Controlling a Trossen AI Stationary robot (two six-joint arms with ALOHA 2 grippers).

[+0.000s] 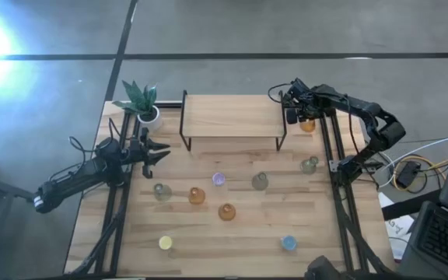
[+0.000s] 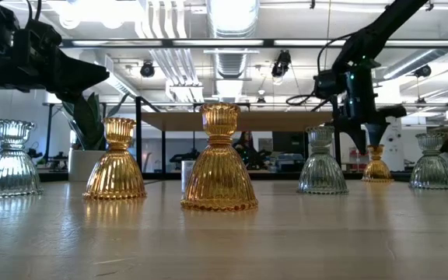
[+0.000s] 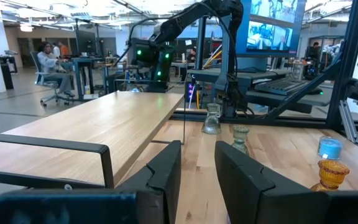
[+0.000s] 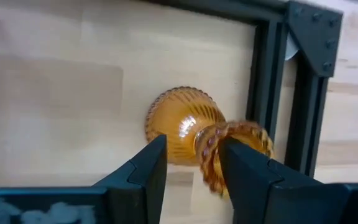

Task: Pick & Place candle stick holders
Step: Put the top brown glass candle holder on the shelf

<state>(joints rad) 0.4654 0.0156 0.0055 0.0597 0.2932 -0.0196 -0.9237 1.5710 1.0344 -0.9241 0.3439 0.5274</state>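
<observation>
Several small ribbed glass candle stick holders stand on their wide bases on the wooden table: grey-green (image 1: 162,190), amber (image 1: 197,195), amber (image 1: 226,211), grey-green and grey-green (image 1: 260,181), with short round purple, yellow (image 1: 165,243) and blue (image 1: 288,243) things near them. One more amber holder (image 1: 308,124) stands at the far right, beside the shelf. My right gripper (image 1: 298,115) is open right over it, pointing down, with a finger on each side of its neck (image 4: 204,144). My left gripper (image 1: 158,152) is open and empty at the table's left, near the plant. My right gripper's fingers (image 4: 244,171) stand over the amber holder's cup rim (image 4: 253,134) and beside its neck. I cannot tell whether they touch it. In the low view the holder (image 2: 377,165) stands upright with its base on the table.
A low wooden shelf on a black metal frame (image 1: 232,115) spans the far middle of the table. A potted green plant (image 1: 142,101) stands at the far left. Black frame rails (image 1: 337,163) run along the table's right and left sides. People sit in the room beyond.
</observation>
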